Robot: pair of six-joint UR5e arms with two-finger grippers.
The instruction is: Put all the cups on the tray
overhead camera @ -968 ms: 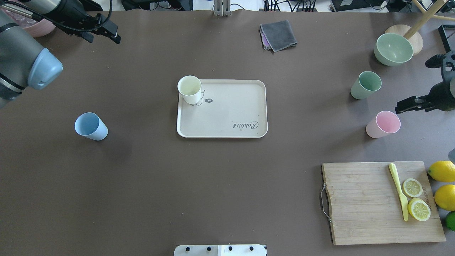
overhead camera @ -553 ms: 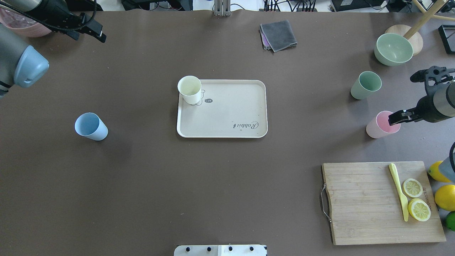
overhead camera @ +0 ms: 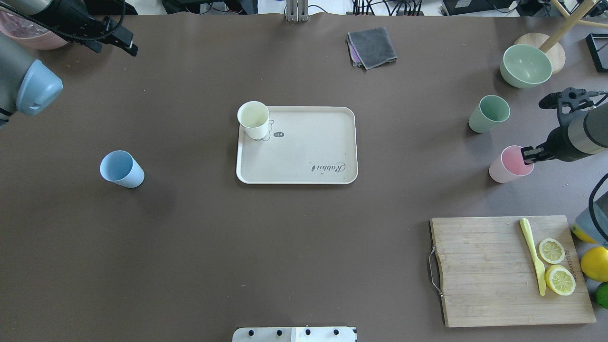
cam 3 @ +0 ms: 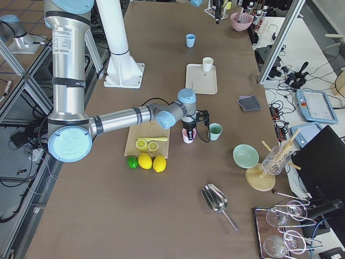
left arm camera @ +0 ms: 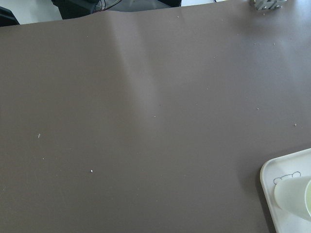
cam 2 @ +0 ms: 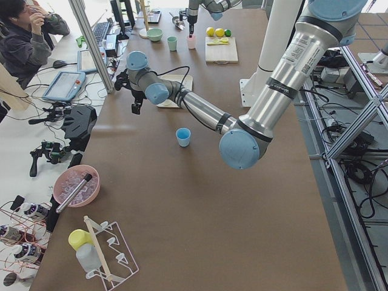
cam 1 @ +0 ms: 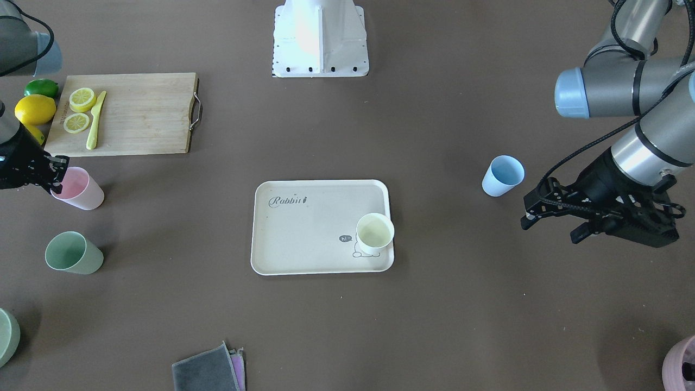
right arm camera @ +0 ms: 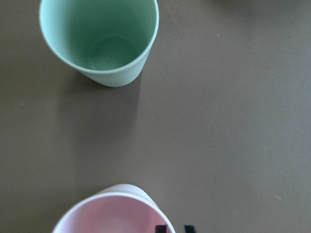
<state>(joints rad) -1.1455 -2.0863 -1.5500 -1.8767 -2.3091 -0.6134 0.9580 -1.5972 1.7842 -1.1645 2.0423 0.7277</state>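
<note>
The cream tray [overhead camera: 304, 156] lies mid-table with the cream-yellow cup [overhead camera: 253, 119] upright in one corner. The light blue cup [overhead camera: 121, 168] stands alone to the tray's left. The sage green cup [overhead camera: 488, 114] and the pink cup [overhead camera: 508, 167] stand to its right. My right gripper [overhead camera: 528, 155] is at the pink cup's rim. In the right wrist view its fingertips [right arm camera: 165, 228] sit close together across the cup wall, still closing on it. My left gripper [overhead camera: 115, 47] is open and empty at the far left.
A wooden cutting board [overhead camera: 479, 270] with lemon slices and a yellow knife lies near right, with whole lemons [overhead camera: 593, 263] beside it. A larger green bowl [overhead camera: 526, 65] stands behind the green cup. A grey cloth [overhead camera: 372, 46] lies at the back. A pink pot [cam 1: 681, 361] stands far left.
My right gripper came down and in from beside the pink cup onto its rim. My left arm drew back toward the far left corner. The cups stayed in place.
</note>
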